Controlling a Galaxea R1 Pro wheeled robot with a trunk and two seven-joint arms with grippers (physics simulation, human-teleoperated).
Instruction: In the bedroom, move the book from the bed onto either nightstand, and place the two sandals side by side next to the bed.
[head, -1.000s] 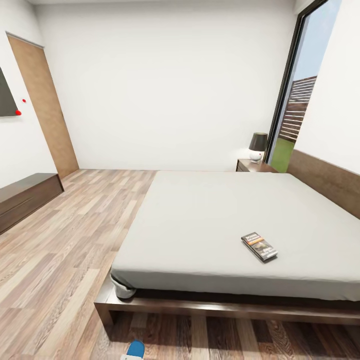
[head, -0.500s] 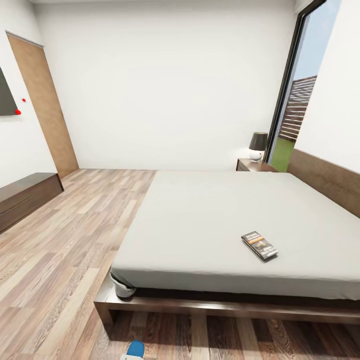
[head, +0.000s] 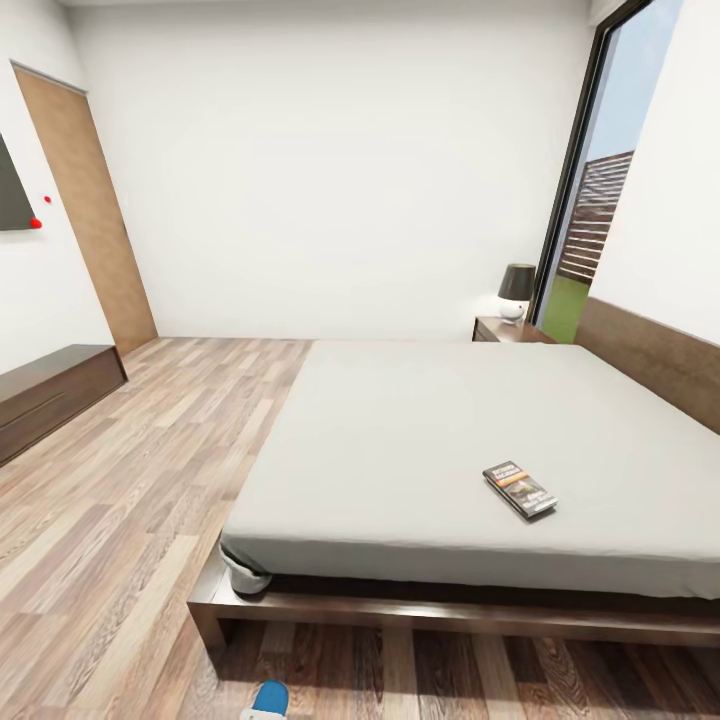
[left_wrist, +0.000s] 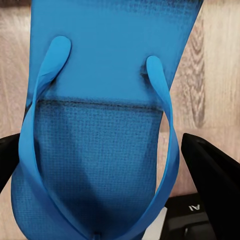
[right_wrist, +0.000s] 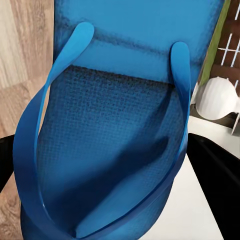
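The bed (head: 450, 450) takes most of the bedroom, with the nightstand (head: 508, 331) at its far corner. The book (head: 519, 490) lies flat on the mattress. Each gripper's fingers (left_wrist: 212, 172) (right_wrist: 220, 170) are clamped on one blue sandal (left_wrist: 100, 125) (right_wrist: 120, 135).

One bed (head: 400, 440) is being shown, with one book (head: 519, 489) being counted on it. One nightstand (head: 508, 331) and one lamp (head: 516, 291) are being seen. Two sandals are being counted: one sandal (left_wrist: 100, 125) at the left wrist, another sandal (right_wrist: 115, 130) at the right. One door (head: 88, 210), one dresser (head: 50, 395), one window (head: 600, 200).
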